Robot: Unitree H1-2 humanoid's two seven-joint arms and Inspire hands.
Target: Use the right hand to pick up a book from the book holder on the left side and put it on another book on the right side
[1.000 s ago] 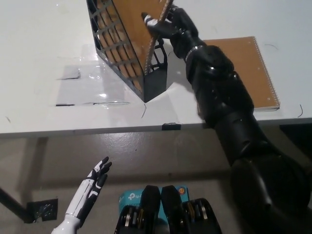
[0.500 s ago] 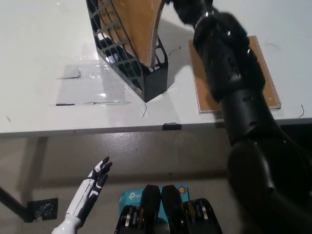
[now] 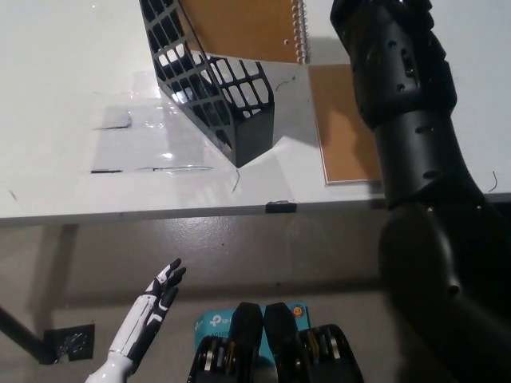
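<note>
Book (image 3: 247, 28) is now clear of the holder (image 3: 211, 88): a second ago it sat wedged in the black mesh slot with the right hand pinching its spiral edge; now the slot shows empty lattice and the brown cover hangs above and behind it, spiral binding to the right, top cut off by the frame. Right arm (image 3: 407, 120) has swung up and across; its hand is out of view above the top edge, so the grip cannot be seen, though the lifted book suggests it holds. Second book (image 3: 343, 120) lies flat on the table (image 3: 64, 96) just right of the holder, partly under the arm. Left hand (image 3: 156, 299) hangs low, fingers spread, idle. Extraction looks done; carry and placement remain.
</note>
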